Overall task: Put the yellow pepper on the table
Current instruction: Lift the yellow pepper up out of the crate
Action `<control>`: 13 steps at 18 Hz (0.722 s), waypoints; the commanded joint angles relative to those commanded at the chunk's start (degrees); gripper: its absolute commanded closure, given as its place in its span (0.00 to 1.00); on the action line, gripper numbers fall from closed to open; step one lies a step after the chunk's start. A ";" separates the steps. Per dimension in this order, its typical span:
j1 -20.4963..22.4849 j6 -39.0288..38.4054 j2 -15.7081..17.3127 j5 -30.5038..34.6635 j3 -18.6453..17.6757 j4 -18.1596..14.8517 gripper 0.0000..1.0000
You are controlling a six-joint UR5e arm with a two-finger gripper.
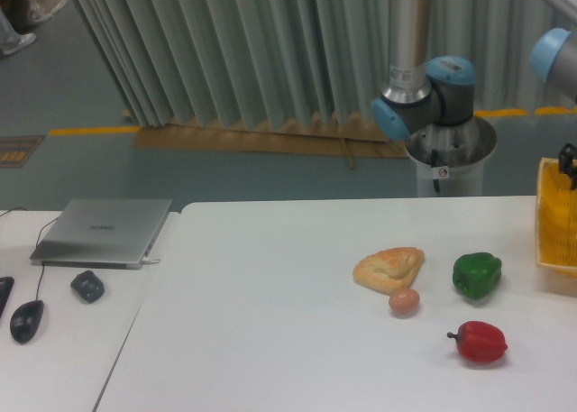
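Observation:
The yellow pepper does not show in the camera view. The large white table (270, 340) fills the lower part of the view. The arm's base stands behind the table's far edge, and its links run out of view at the top and right. A small dark part of the gripper (569, 160) pokes in at the right edge, just above a yellow basket (556, 218). Its fingers are cut off by the frame edge, so whether they are open or shut is not visible.
On the right half of the table lie a green pepper (477, 275), a red pepper (480, 342), a bread roll (389, 268) and a small egg-like ball (404, 301). A smaller desk at the left holds a laptop (102, 232) and a mouse (26, 320).

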 joint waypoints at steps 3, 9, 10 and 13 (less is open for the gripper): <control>-2.63 -0.09 0.10 -1.07 1.85 -1.14 0.57; -7.65 -0.96 -0.34 -3.61 3.17 -0.70 0.57; -7.92 -1.75 -0.34 -4.92 3.26 -0.62 0.57; -8.88 -4.04 -0.43 -6.87 3.44 -0.62 0.57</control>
